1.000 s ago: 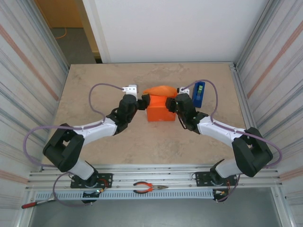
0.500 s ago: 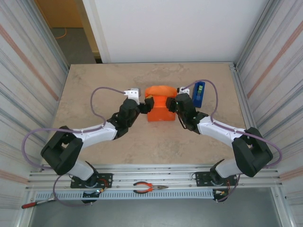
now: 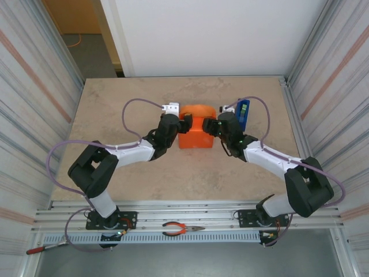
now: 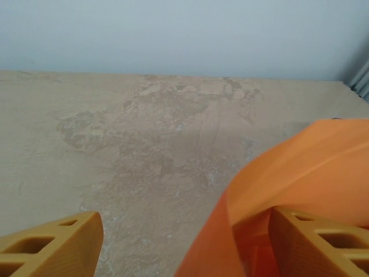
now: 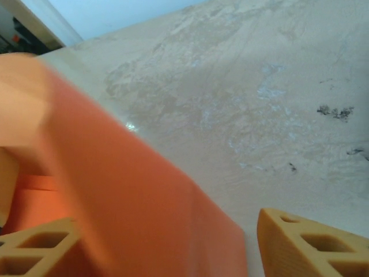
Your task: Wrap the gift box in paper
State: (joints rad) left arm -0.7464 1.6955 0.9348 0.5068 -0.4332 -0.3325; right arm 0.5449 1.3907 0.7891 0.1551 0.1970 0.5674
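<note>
1. orange paper [image 3: 196, 110] already covers the box [image 3: 194, 138] at mid-table; its far flap stands loose.
2. left gripper [image 4: 181, 231] and right gripper [image 5: 167, 231] flank it, jaws spread, gripping nothing.
3. likely next: pinch that flap, fold it down.

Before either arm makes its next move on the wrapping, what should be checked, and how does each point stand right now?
1. Left gripper jaws apart, paper between them unclamped: ok.
2. Right gripper jaws apart, paper lying against one finger only: ok.
3. Gift box covered on its top and near side: ok.
4. Far end of the paper folded flat: not ok, it arches loose behind the box.
5. Tape dispenser standing close beside the right arm: ok.
6. Any seam taped down: cannot tell.
</note>
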